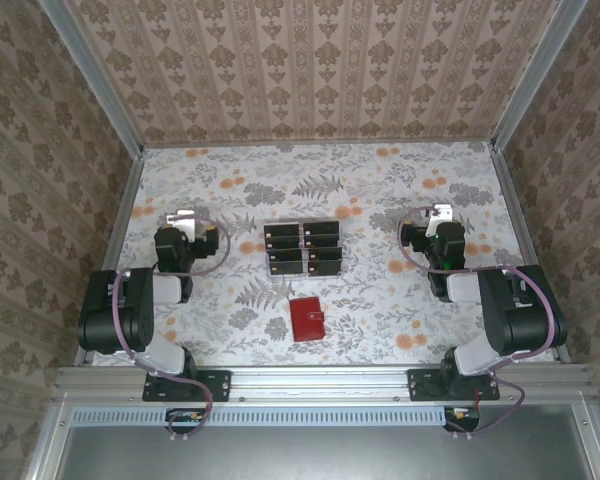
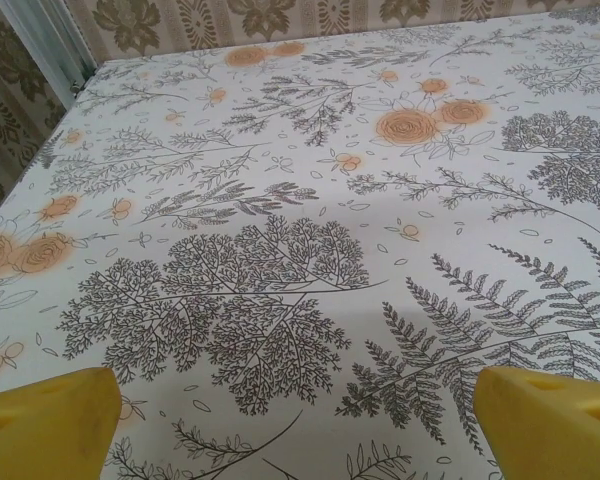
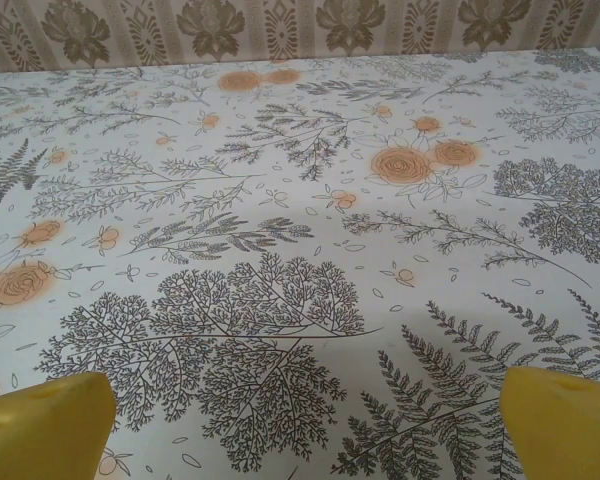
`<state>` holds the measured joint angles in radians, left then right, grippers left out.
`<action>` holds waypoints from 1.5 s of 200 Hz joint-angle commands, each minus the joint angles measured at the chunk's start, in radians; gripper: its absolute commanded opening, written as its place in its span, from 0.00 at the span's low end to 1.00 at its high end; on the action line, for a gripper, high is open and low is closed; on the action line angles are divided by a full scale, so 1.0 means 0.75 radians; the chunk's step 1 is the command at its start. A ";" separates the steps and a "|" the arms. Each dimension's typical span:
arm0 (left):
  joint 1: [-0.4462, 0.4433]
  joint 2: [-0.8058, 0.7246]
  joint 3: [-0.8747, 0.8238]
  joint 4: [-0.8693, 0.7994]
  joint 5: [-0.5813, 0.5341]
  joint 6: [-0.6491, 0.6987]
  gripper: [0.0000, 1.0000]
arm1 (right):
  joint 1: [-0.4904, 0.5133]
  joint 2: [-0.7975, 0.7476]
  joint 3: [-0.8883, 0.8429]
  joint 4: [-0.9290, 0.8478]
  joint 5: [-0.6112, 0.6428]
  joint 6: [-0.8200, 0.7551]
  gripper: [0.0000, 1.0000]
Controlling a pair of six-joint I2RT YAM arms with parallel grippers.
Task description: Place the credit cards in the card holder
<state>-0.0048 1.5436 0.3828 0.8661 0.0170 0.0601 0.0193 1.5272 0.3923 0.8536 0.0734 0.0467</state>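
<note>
Top external: cards (image 1: pixel 303 249) outside card holder (image 1: pixel 306 320)

From above, the credit cards (image 1: pixel 303 249), at 12 o'clock from the card holder (image 1: pixel 307 319), are too small to count surely or to read their markings. On the left gripper (image 2: pixel 300 435), both yellow fingers (image 2: pixel 50 420) are cut off by the lower edge at 7 and 5 o'clock; the right gripper's (image 3: pixel 300 435) fingers (image 3: pixel 565 420) likewise.

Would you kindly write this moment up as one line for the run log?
left gripper: open, empty | right gripper: open, empty | cards: grouped mid-table | holder: shut, apart from cards
</note>
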 commanded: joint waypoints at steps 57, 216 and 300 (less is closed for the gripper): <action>0.008 0.003 0.031 0.003 0.029 -0.011 1.00 | -0.005 0.003 0.021 -0.001 -0.020 -0.019 1.00; -0.020 -0.228 0.185 -0.438 -0.076 -0.014 1.00 | -0.005 -0.343 0.182 -0.537 0.039 0.077 1.00; -0.156 -0.597 0.406 -1.143 0.099 -0.650 1.00 | 0.045 -0.440 0.569 -1.417 -0.335 0.670 1.00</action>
<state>-0.0639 1.1477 0.6815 0.2134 -0.0013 -0.2241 0.0139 1.2102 0.8051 0.0238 0.0208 0.4423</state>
